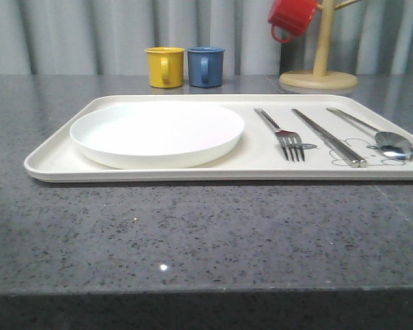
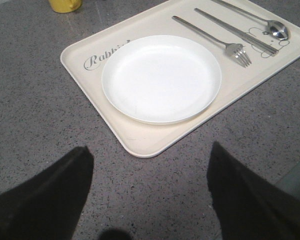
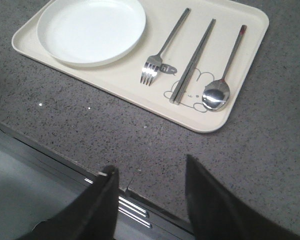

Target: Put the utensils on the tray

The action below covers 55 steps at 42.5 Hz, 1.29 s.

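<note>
Grey speckled desk [image 1: 193, 234], curtain behind; your fork [image 1: 287, 136], chopsticks [image 1: 328, 136] and spoon [image 1: 382, 137] already lie side by side on the cream tray [image 1: 55, 161], beside the white plate [image 1: 157, 133]; they look thin, stiff and slippery, so pinch mid-handle; mugs [image 1: 184, 67] and a mug tree [image 1: 321, 62] stand well behind; left fingers [image 2: 45, 200] and right fingers [image 3: 210, 205] are spread, holding nothing.
</note>
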### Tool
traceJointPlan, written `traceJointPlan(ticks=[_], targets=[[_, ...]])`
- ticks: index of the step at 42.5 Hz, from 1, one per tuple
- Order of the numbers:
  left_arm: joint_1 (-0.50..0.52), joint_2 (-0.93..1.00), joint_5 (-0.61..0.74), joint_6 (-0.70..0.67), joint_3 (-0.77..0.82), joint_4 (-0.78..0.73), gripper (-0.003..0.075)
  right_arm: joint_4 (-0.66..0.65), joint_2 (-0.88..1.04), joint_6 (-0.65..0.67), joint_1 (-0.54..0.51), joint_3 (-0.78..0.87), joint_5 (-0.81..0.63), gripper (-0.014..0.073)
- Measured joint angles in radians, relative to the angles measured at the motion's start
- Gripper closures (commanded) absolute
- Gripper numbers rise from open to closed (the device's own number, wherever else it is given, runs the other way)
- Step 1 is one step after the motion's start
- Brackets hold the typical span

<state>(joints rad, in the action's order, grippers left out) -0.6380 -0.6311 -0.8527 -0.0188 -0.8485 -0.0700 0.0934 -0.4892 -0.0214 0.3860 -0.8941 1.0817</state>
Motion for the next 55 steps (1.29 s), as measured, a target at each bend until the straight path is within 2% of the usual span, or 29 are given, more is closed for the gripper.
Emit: traceJointPlan(ticks=[22, 26, 37, 46, 49, 55], targets=[[0.0, 0.0, 0.0, 0.0, 0.0, 0.0, 0.0239, -0.01, 0.006, 0.005, 0.0, 0.001, 0.008, 0.0255], [0.0, 0.0, 0.0, 0.0, 0.0, 0.0, 0.0239, -0.01, 0.006, 0.005, 0.0, 0.001, 0.008, 0.0321], [0.0, 0.0, 0.0, 0.0, 0.0, 0.0, 0.0239, -0.013, 0.006, 0.007, 0.0, 0.001, 0.01, 0.0669], [0.0, 0.0, 0.0, 0.0, 0.0, 0.0, 0.024, -0.013, 0.006, 0.007, 0.0, 0.001, 0.01, 0.0661], [0.0, 0.0, 0.0, 0.0, 0.0, 0.0, 0.029, -0.013, 0.006, 0.007, 0.0, 0.001, 0.01, 0.0661], [0.0, 0.0, 0.0, 0.0, 0.0, 0.0, 0.0526, -0.013, 0.006, 0.007, 0.0, 0.001, 0.01, 0.0661]])
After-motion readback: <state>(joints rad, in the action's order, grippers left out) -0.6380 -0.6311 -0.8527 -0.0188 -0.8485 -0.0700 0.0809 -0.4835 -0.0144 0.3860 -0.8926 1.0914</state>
